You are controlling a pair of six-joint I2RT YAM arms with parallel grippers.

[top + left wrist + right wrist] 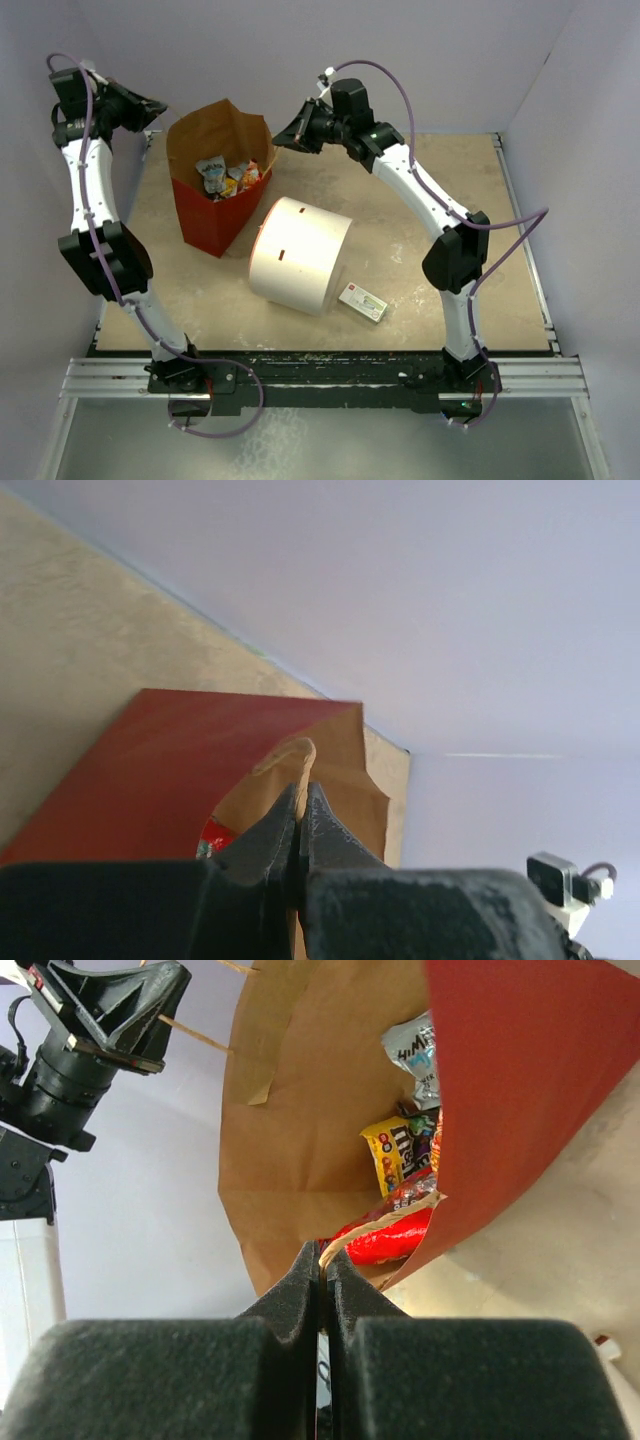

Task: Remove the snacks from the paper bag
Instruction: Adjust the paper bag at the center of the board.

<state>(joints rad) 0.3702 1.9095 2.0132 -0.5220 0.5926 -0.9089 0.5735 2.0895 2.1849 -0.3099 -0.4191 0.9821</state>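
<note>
Left gripper [300, 802] fingers pinch one twisted handle [288, 752], right gripper [325, 1263] the other; paper bag [212, 215] stands open on the bench [420, 230], thin, floppy; snacks [228, 178] inside, probably light, slippery; grip packet edges.

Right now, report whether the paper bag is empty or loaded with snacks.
Loaded. The paper bag gapes open, and snacks lie inside it, among them a yellow candy pack.

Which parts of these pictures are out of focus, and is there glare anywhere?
Top view: sharp, evenly lit, soft shadows. Left wrist view: left gripper dark and blurred, paper bag soft. Right wrist view: right gripper blurred; snacks sharper, slightly shiny.
</note>
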